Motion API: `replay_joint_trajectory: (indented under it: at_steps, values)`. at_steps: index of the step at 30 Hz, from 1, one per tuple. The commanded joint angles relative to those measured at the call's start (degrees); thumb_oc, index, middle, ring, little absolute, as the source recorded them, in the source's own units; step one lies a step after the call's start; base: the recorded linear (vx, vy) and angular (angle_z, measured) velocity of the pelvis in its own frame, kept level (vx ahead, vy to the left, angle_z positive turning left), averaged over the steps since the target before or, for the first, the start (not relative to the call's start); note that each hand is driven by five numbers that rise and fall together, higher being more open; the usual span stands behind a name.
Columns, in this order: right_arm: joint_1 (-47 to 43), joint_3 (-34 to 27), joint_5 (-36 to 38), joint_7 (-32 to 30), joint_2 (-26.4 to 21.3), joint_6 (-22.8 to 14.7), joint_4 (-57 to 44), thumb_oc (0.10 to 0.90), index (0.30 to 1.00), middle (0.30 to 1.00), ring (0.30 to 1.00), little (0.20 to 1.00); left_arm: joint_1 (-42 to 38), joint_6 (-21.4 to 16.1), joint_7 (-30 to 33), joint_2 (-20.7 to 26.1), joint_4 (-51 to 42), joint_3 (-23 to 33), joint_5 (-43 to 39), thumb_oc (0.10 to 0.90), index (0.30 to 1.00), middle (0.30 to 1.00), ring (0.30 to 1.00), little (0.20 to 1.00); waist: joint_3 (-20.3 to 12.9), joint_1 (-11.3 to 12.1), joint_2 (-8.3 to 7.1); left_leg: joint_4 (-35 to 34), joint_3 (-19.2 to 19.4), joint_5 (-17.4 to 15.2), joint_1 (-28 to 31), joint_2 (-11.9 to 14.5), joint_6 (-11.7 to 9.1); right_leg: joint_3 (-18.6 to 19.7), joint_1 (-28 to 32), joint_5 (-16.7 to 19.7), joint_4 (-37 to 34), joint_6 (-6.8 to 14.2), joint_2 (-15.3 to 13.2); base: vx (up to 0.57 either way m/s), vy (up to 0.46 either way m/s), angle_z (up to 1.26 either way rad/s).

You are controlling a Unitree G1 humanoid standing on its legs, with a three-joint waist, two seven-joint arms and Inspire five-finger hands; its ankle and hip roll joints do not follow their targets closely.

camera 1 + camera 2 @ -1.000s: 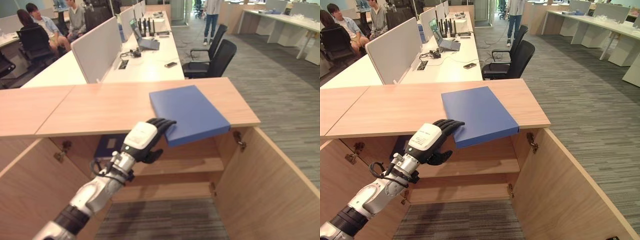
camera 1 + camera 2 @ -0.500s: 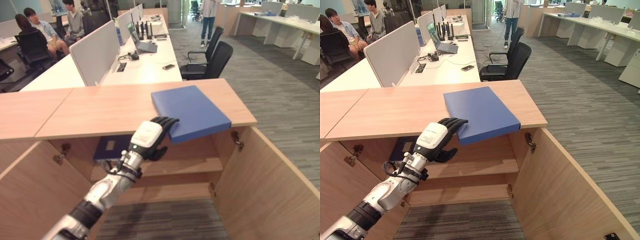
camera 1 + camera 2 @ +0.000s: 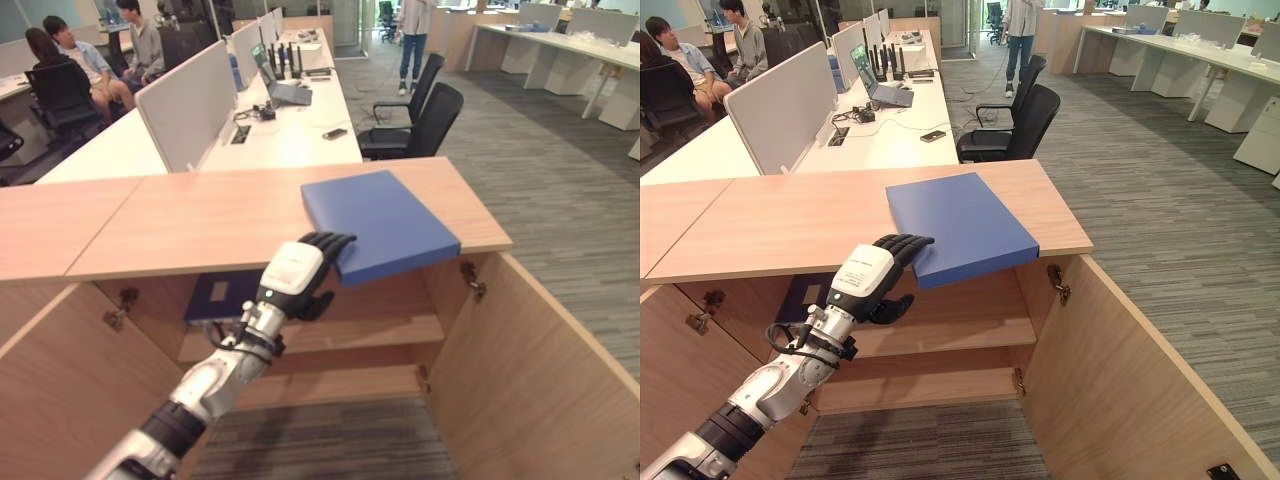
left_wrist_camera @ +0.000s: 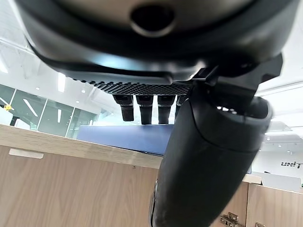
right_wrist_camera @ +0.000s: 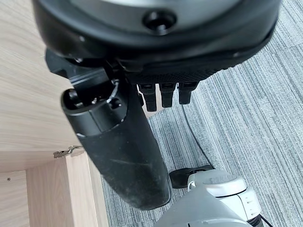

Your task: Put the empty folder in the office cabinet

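Left hand (image 3: 292, 277) sits at the front edge of the cabinet top (image 3: 200, 215), fingers on the near left corner of the folder (image 3: 380, 224), thumb under that edge. Folder lies flat on the top, to the hand's right and beyond it, near corner overhanging the front edge. Below the hand: open cabinet, shelf (image 3: 330, 335) inside, a second folder (image 3: 222, 295) lying on it below-left of the hand. Cabinet doors swung open, one left (image 3: 70, 390) of the hand, one right (image 3: 530, 360). Behind the cabinet, past the hand: desk (image 3: 285, 125), office chair (image 3: 420, 120) to its right. Right hand (image 5: 123, 142) hangs beside the right door, above carpet (image 5: 236, 118).
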Motion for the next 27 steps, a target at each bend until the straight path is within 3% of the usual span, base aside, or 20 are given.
replay_joint_trajectory:
  at_steps: [1, 27]
  values:
    - [-5.05, 1.91, 0.13, -1.83, -1.04, -0.98, 4.38, 0.8, 0.9, 0.9, 0.9, 0.9, -11.93, -0.27, 5.29, -2.71, 2.86, 1.57, 0.29, 0.8, 0.9, 0.9, 0.9, 0.9, -1.18, -1.14, -2.25, -0.1, -0.07, -5.65, 1.17, 0.95, -2.46, -1.74, 2.38, -3.97, 0.35, 5.31, -2.63, 0.0, 0.0, 0.0]
    - [-5.64, 2.41, -0.72, -2.71, -0.62, -0.95, 5.2, 0.8, 0.9, 0.9, 0.9, 0.9, -13.87, 0.8, 8.86, -2.92, 0.27, 3.02, 0.87, 0.8, 0.9, 0.9, 0.9, 0.9, -1.44, -1.22, -2.44, -0.1, 0.07, -6.0, 1.7, 0.87, -2.41, -1.55, 2.59, -3.79, 0.35, 5.36, -2.62, 0.0, 0.0, -0.02]
